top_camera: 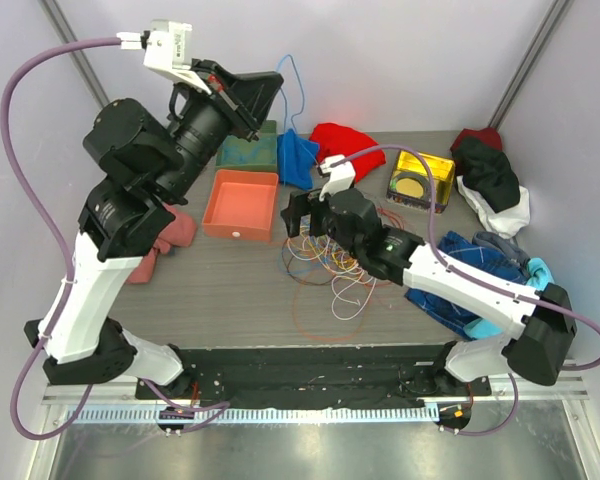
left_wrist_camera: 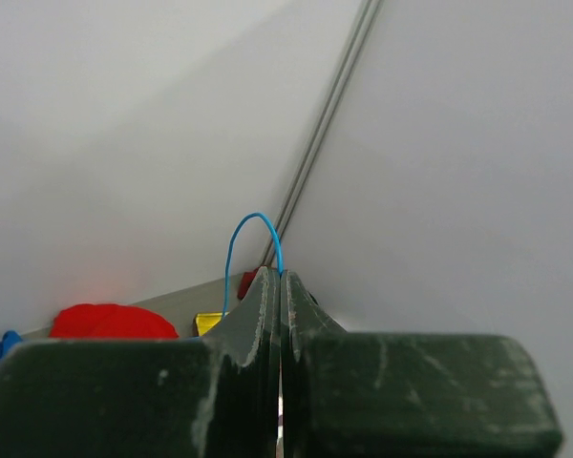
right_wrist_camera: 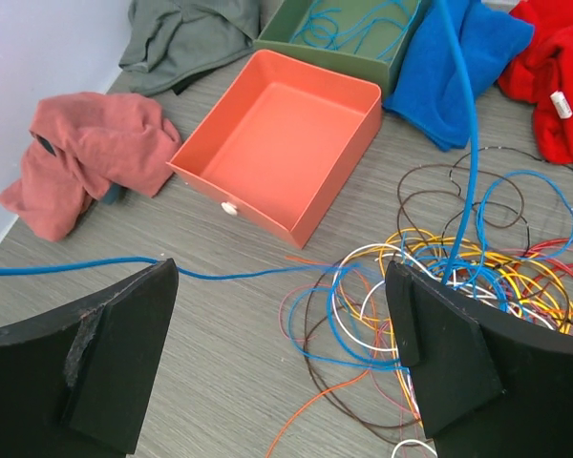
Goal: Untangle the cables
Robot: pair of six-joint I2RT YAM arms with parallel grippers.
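Left jaws tight on a blue cable (left_wrist_camera: 255,215) (right jaws wide)

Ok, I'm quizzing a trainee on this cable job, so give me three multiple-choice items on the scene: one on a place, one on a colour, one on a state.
1. Where does the cable tangle lie?
A) on the table beside the orange tray
B) on a red cloth
C) inside that tray

2. The left claw pinches something: what colour is it?
A) yellow
B) white
C) blue

3. How is the right claw?
A) shut on a cable
B) open
C) shut on nothing

Answers:
1 A, the loops spread on bare tabletop next to the tray.
2 C, a blue cable arcs out of its closed tips.
3 B, its fingers stand wide apart.
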